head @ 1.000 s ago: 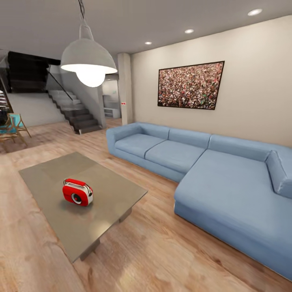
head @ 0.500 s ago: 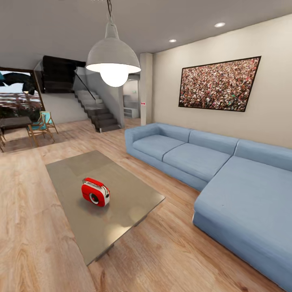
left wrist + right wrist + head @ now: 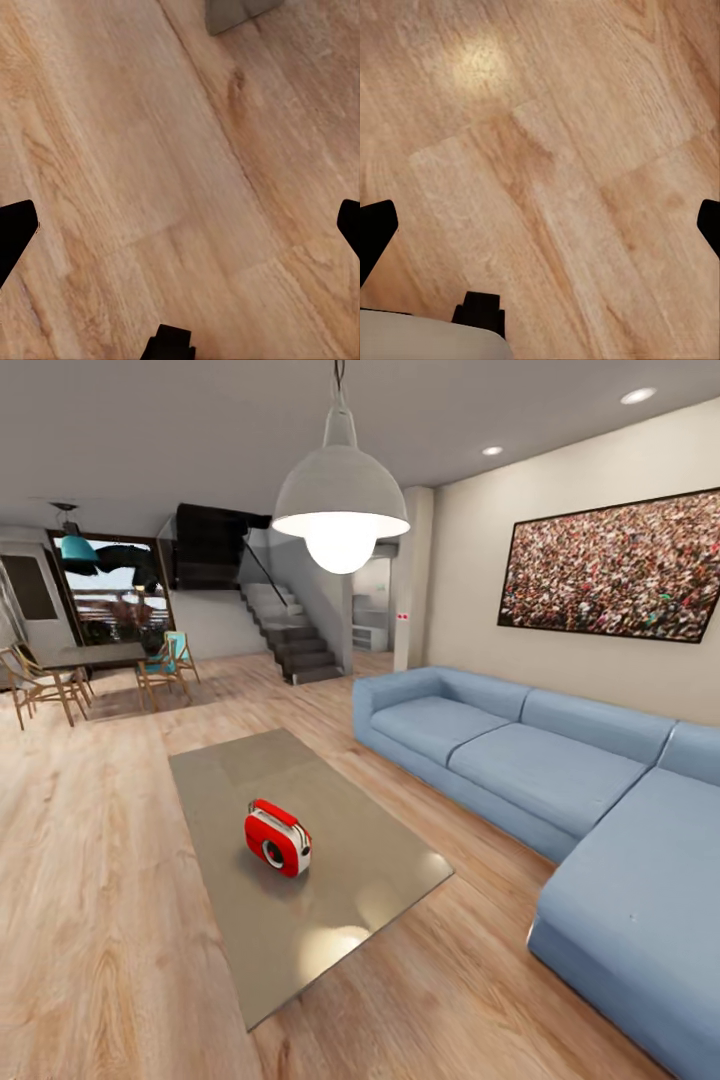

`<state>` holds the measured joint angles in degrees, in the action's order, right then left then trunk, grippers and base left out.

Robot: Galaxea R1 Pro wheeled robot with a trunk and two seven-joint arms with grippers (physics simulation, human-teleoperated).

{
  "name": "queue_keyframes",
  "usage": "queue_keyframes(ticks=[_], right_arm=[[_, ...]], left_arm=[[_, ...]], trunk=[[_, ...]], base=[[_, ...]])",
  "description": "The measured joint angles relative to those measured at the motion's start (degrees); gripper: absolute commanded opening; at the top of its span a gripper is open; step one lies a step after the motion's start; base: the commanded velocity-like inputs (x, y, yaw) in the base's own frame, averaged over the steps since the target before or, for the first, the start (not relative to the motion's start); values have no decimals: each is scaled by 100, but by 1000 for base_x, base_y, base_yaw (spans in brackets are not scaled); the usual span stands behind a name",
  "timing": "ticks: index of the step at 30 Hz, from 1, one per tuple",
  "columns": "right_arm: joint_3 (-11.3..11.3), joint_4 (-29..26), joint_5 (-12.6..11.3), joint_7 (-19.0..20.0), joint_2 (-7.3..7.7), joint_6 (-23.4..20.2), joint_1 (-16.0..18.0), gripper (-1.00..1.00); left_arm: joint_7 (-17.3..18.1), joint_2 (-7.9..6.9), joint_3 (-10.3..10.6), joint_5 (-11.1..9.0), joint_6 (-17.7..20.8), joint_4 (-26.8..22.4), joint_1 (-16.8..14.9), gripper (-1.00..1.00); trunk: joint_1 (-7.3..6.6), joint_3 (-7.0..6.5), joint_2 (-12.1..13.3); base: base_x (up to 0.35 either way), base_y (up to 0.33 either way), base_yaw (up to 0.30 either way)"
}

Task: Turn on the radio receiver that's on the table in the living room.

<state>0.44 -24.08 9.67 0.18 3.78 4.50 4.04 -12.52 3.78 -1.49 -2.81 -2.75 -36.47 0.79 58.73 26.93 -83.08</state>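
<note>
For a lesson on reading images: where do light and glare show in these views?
Head view: the lit pendant lamp leaves bright patches on the table near the radio receiver. Right wrist view: a soft bright spot on the floor. Left wrist view: evenly lit planks.

A home's living room is showing: blue sofa (image 3: 520,760) sitting at three o'clock, staircase (image 3: 290,635) rising at twelve, dining chairs (image 3: 40,685) standing at ten.

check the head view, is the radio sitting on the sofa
No, the radio receiver stands on the grey table, apart from the blue sofa beside it.
</note>
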Motion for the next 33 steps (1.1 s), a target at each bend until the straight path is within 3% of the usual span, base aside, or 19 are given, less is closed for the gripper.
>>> queue_keyframes(ticks=[6, 8, 12, 14, 16, 33], right_arm=[[0, 0, 0, 0, 0, 0, 0, 100], [0, 0, 0, 0, 0, -1, 0, 100], [0, 0, 0, 0, 0, 0, 0, 100], [0, 0, 0, 0, 0, -1, 0, 100], [0, 0, 0, 0, 0, 0, 0, 100], [0, 0, 0, 0, 0, -1, 0, 100]], left_arm=[[-12, -30, -11, -3, 2, -19, 0, 100], [-14, -162, -80, -38, 7, -32, 0, 100], [-12, -328, -481, -63, 3, -51, 0, 100], [-2, -411, -897, -68, -3, -58, 2, 100], [2, -472, -1091, -73, -5, -61, 1, 100], [4, -512, -1195, -79, -6, -62, 0, 100]], trunk=[[0, 0, 0], [0, 0, 0], [0, 0, 0], [0, 0, 0], [0, 0, 0], [0, 0, 0]], base=[[328, 0, 298], [328, 0, 298], [328, 0, 298], [328, 0, 298], [328, 0, 298], [272, -28, 298]])
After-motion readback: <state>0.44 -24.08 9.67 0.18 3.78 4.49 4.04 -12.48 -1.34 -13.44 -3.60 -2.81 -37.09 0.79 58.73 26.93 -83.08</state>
